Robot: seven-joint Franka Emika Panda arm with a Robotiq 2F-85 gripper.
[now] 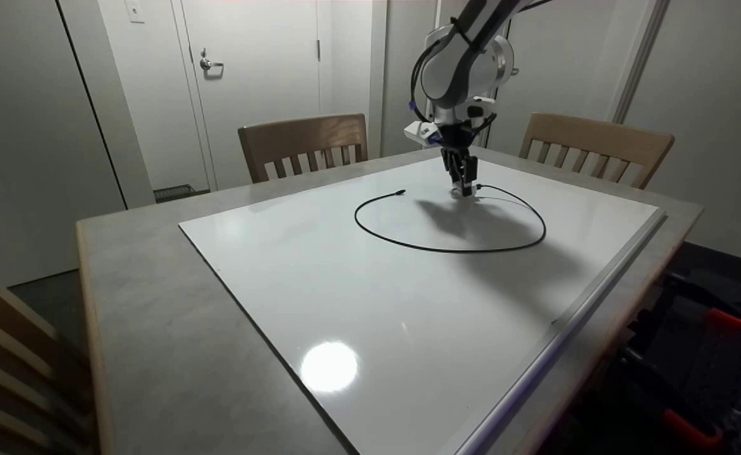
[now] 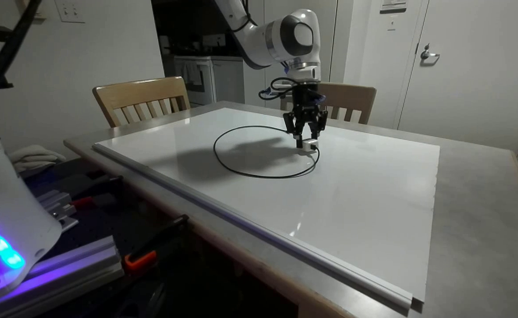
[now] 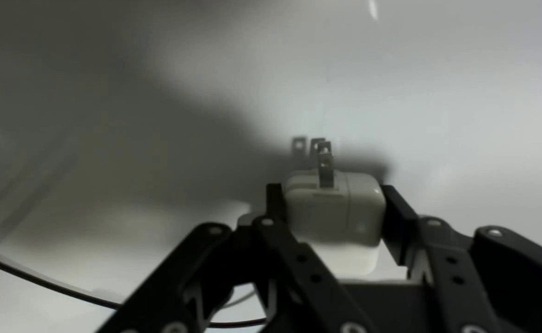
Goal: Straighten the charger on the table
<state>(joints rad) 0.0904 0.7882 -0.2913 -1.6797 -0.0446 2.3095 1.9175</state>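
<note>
Wrist view | tool (image 3: 335, 203) clasps white charger (image 3: 335, 219) | cable (image 3: 30, 277) partly hidden, cropped left

Arm (image 2: 263, 46) slants down from eleven o'clock in an exterior view, wrist (image 2: 306, 73) and gripper (image 2: 307, 138) near plumb toward six o'clock, and in the wrist view the fingers (image 3: 399, 226) stand partway apart, at nine and three o'clock, clamped in a grip.

No txt I can read from here. In an exterior view, abt 1 o'clock from ctr, I see a posted sign (image 2: 393, 5) on the pale wall (image 2: 382, 57) beside the door (image 2: 475, 66); its marks are too small for me. Just below, at its 6 o'clock, a small tag (image 2: 391, 23), also illegible.
</note>
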